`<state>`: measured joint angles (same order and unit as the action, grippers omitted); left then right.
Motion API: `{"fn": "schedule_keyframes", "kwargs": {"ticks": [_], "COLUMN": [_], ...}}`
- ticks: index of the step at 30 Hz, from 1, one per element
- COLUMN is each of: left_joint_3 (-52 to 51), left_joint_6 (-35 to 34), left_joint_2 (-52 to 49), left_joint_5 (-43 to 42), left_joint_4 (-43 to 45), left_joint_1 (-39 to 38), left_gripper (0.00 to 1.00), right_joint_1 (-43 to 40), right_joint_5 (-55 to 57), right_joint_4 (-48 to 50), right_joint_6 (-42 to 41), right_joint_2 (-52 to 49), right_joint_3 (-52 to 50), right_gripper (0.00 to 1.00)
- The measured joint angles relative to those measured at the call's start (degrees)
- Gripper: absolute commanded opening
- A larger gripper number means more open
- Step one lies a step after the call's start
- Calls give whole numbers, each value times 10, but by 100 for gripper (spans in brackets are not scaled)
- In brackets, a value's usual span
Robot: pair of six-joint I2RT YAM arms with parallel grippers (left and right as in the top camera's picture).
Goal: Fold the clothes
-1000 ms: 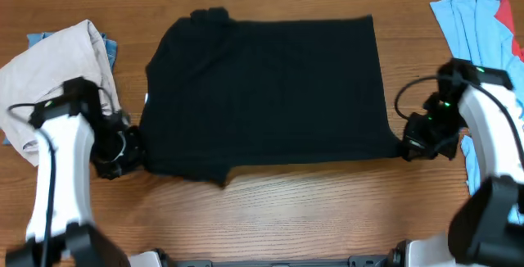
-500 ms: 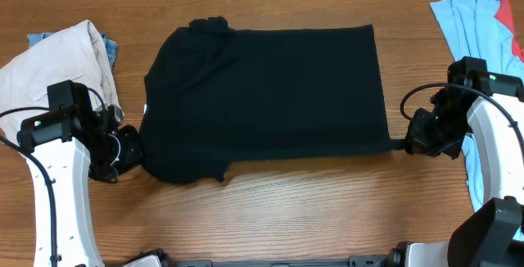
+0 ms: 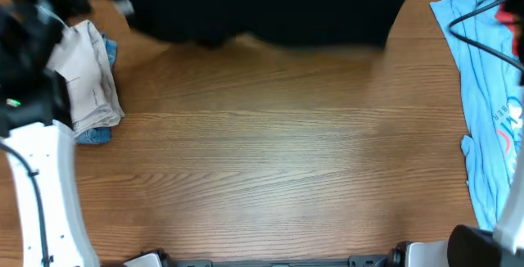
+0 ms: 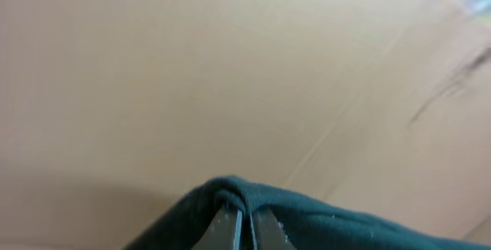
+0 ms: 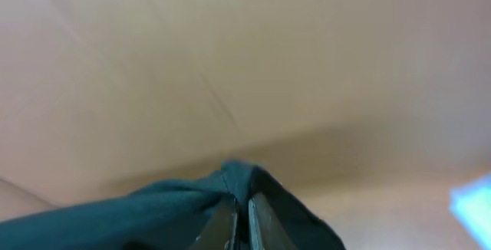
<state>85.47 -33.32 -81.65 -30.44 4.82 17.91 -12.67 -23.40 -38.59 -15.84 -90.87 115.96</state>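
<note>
At the far left of the overhead view, the beige trousers [image 3: 86, 74] are seen folded in a neat stack on top of the blue jeans.

The left gripper [image 4: 245, 225] is shown by its wrist camera with its jaws clenched on a ridge of dark fabric, which is taken to be one corner of the black shirt [image 3: 262, 9]. The shirt itself is spread as a wide, blurred band along the far edge of the overhead view. It is judged to be held up off the wood, since a soft shadow is cast just below it.

The right gripper [image 5: 239, 213] is likewise seen pinched shut on a fold of the same dark cloth, at the opposite corner.

At the far right, the light blue tee [image 3: 483, 95] is laid out long and rumpled, apart from the shirt.

The step in hand is judged to be the lifting of the shirt by two corners, either to spread it or to bring one edge over. For the next move, both arms must be moved together so that the gripped edge is kept taut and level. The cloth must be lowered onto the bare middle of the table without creases, and the jaws should be released only once it is lying flat.
</note>
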Motion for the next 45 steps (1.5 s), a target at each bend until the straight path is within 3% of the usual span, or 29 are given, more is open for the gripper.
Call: {"fn": "schedule_keyframes", "kwargs": {"ticks": [3, 7, 11, 14, 20, 25, 29, 36, 41, 45], "left_joint_3": [133, 251, 273, 266, 274, 314, 339, 340, 329, 324], "left_joint_6": [8, 65, 126, 168, 207, 179, 164, 156, 137, 86], "left_joint_2": [-9, 0, 5, -6, 9, 55, 82, -17, -166, -240], "left_joint_5": [-14, -40, -65, -75, -65, -52, -43, -54, -48, -47], "left_joint_4": [-93, -314, -554, -619, -589, -494, -503, -525, -402, -285], "left_joint_1": [3, 6, 6, 6, 40, 95, 104, 43, -18, -36], "left_gripper": [4, 4, 4, 4, 4, 4, 4, 4, 4, 4], "right_joint_1": [-1, -1, -2, -3, -12, -34, -48, -46, -28, -4], "right_joint_5": [20, 59, 114, 137, 153, 146, 151, 94, 47, 50], "right_joint_4": [-67, -181, -324, -332, -275, -223, -226, -255, -196, -131], "right_joint_6": [5, 23, 32, 35, 38, 39, 39, 39, 39, 38], "right_joint_2": [12, 36, 16, -1, 38, 111, 126, -16, -158, -195], "right_joint_3": [87, 127, 126, 116, 111, 118, 138, 138, 118, 109], "right_gripper": [4, 4, 4, 4, 4, 4, 4, 4, 4, 4]}}
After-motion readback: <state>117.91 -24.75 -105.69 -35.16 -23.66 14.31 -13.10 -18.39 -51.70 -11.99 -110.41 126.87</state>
